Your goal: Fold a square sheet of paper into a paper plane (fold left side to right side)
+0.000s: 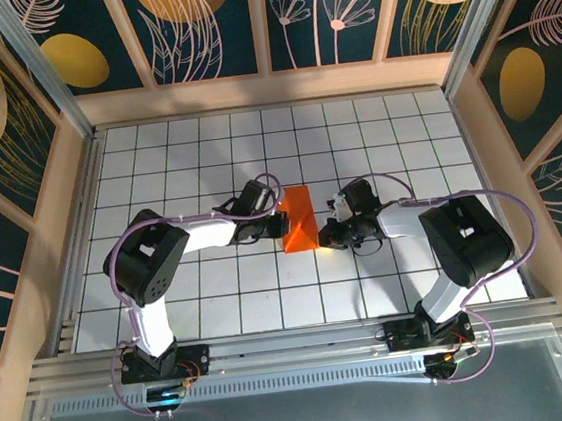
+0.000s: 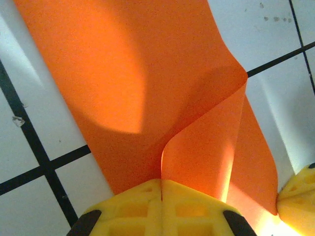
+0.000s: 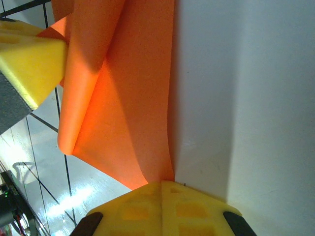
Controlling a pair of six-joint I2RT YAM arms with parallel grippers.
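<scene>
The square sheet of paper point(image 1: 298, 217) is bright orange and lies mid-table between both arms, its left part lifted and curling over. In the left wrist view the paper point(image 2: 123, 73) bends up in a loop, and my left gripper point(image 2: 161, 183) is shut on its raised edge. My left gripper point(image 1: 278, 214) sits at the sheet's left side. My right gripper point(image 1: 327, 233) is at the sheet's near right corner. In the right wrist view the paper point(image 3: 133, 123) runs into the closed yellow jaws of my right gripper point(image 3: 162, 183), which is shut on that corner.
The white gridded table point(image 1: 205, 158) is bounded by wooden walls point(image 1: 268, 88) at the back and sides. The other arm's yellow finger shows in each wrist view: the right finger point(image 2: 299, 196), the left finger point(image 3: 29, 64). The arms' bases stand on the near rail point(image 1: 296, 355).
</scene>
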